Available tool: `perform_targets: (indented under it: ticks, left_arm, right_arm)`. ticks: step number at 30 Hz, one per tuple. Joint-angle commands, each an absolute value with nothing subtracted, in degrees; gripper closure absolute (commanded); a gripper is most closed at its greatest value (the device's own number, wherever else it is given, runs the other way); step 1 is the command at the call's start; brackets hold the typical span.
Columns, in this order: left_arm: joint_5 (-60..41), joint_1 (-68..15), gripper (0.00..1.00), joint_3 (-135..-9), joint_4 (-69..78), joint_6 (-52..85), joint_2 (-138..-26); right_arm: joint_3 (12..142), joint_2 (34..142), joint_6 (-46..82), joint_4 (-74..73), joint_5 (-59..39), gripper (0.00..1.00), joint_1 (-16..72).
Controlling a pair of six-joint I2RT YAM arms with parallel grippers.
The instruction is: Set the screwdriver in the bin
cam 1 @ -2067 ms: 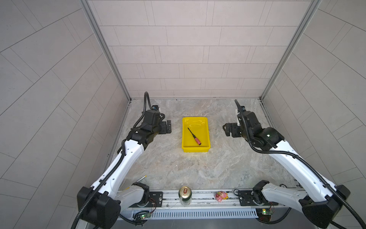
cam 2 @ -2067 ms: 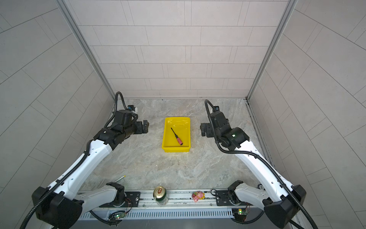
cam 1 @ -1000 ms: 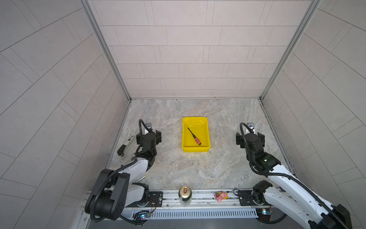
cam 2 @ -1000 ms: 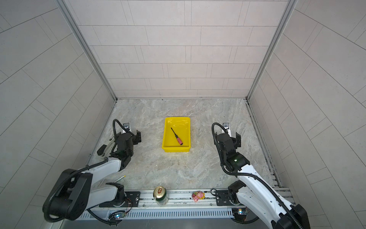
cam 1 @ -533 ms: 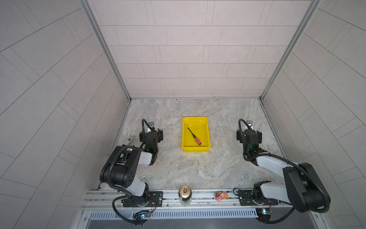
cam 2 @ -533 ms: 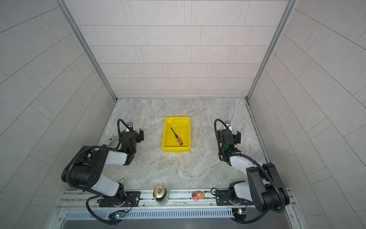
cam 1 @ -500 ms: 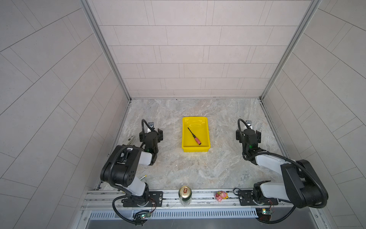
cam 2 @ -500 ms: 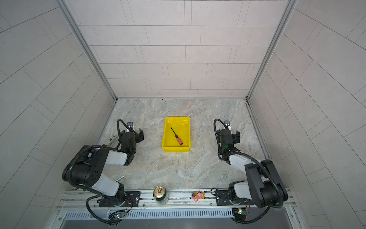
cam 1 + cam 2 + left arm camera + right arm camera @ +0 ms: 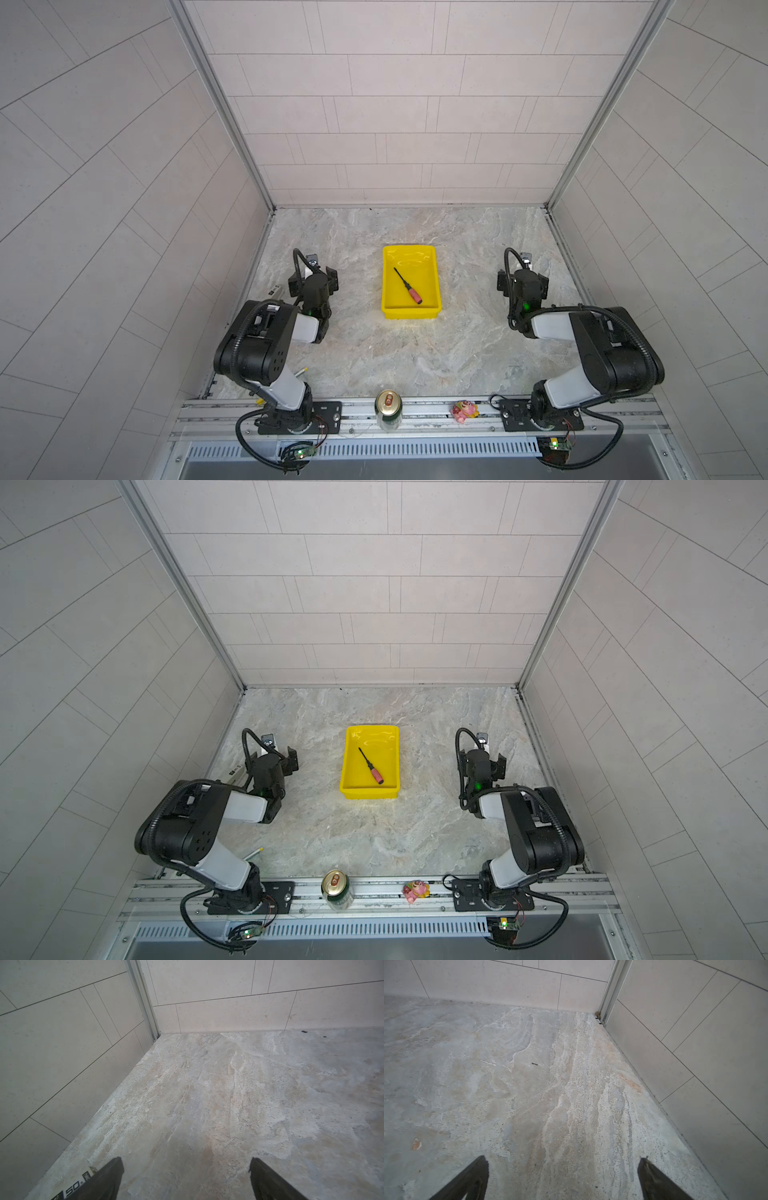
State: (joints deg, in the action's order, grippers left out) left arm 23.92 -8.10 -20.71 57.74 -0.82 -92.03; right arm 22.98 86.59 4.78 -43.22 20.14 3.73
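Both top views: screwdriver [image 9: 408, 285] lies inside bin [image 9: 410, 314]; left fingers [image 9: 261, 1180], right fingers [image 9: 652, 1182] flank bin, spread wide, empty. I'd call it done; no next move needed.

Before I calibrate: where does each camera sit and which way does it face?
Top view: above the front rail, looking down and back; bin, screwdriver, left arm, right arm.
Top view: same aim; bin, left arm, right arm.
Left wrist: low, facing the far left corner; open left gripper.
Right wrist: low, facing the far right corner; open right gripper.
Shared: top views nearly everything; wrist views floor and walls.
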Motion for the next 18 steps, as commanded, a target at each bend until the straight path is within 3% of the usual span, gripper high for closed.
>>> perform_targets:
  ticks: [1, 18]
  left_arm:
    - [25.1, -7.7, 0.00, -21.5, 57.5, -0.1, -92.0]
    - [25.1, -7.7, 0.00, -21.4, 57.6, 0.0, -91.9]
  right_arm:
    - [25.2, 86.9, 1.5, -40.8, 10.6, 0.00, 3.8]
    - [24.6, 86.6, 1.8, -41.7, 9.2, 0.00, 3.3]
